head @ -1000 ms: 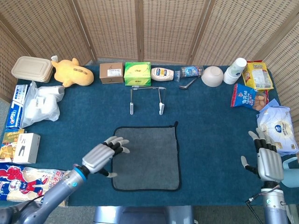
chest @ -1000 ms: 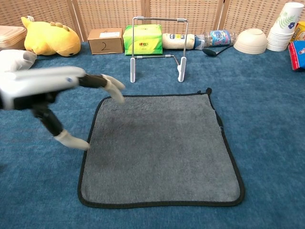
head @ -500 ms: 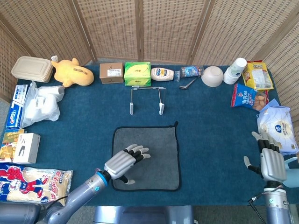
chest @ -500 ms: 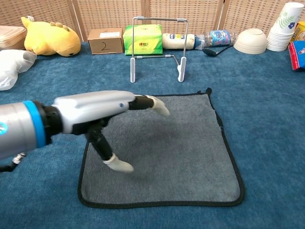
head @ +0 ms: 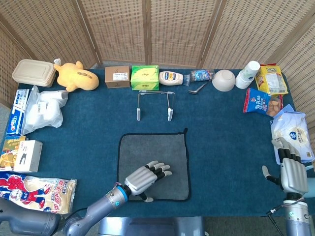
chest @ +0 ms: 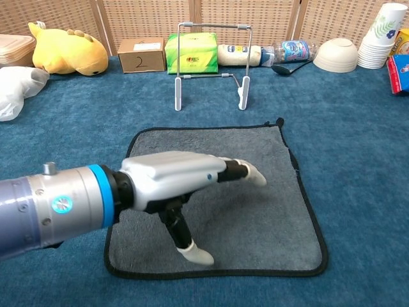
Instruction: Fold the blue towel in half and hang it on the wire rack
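Observation:
The towel (head: pixel 156 151) (chest: pixel 249 160) is grey with a black edge and lies flat on the blue table cover, in front of the wire rack (head: pixel 154 103) (chest: pixel 211 64). My left hand (head: pixel 146 176) (chest: pixel 182 185) hovers over the towel's near half, fingers stretched out and apart, thumb pointing down toward the front edge; it holds nothing. At the table's front right corner my right hand (head: pixel 290 168) is raised with its fingers apart and empty. It does not show in the chest view.
Along the back stand a cardboard box (head: pixel 117 76), a green tissue box (head: pixel 144 77), a bottle (head: pixel 171 77), a bowl (head: pixel 223 80) and paper cups (head: pixel 247 73). A yellow plush (head: pixel 75 76) and bags (head: pixel 43 109) fill the left side; snack packs (head: pixel 262 102) lie at the right.
My left hand has swept from the towel's left edge rightward and toward me, ending over its near half. My right hand has drifted slightly nearer. The towel has not moved.

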